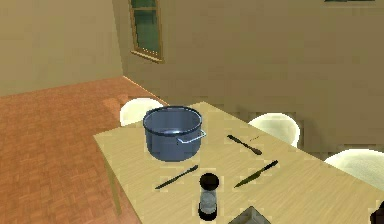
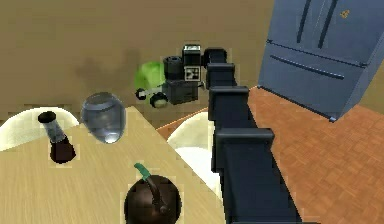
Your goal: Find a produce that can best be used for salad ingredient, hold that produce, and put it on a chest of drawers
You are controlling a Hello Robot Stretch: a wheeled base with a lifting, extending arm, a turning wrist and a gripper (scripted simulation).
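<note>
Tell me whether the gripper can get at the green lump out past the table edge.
Probably yes. The green lump hangs right at the gripper's far end, clear of the table, so it looks held, and nothing stands between them.

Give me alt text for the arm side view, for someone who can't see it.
The arm reaches out past a table, its end effector holding a green lump clear of every surface. On the table are a glass bowl, a dark bottle and a dark round thing with a green stem; a blue-grey fridge stands at the right.
</note>
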